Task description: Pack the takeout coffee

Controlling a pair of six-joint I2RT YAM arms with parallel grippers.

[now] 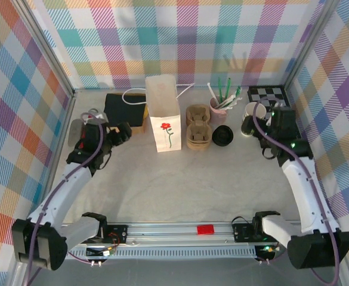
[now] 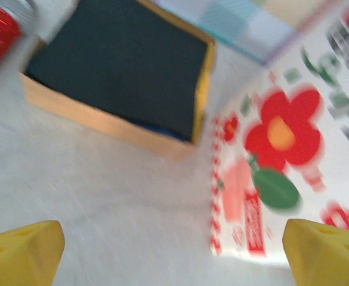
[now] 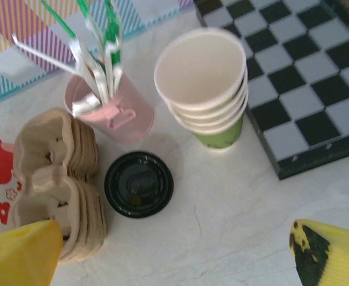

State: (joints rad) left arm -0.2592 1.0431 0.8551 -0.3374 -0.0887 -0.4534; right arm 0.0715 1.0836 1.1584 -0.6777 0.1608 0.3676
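black lid (image 3: 138, 183) beside trays (image 3: 58, 185), right hand (image 3: 175, 256) open

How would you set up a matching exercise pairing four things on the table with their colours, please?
Things:
1. lid
2. straw holder
3. cup carriers
4. stacked cups

Colours:
A. pink
B. green outside, white inside
C. black
D. brown

Pairs: 1-C; 2-A; 3-D; 4-B
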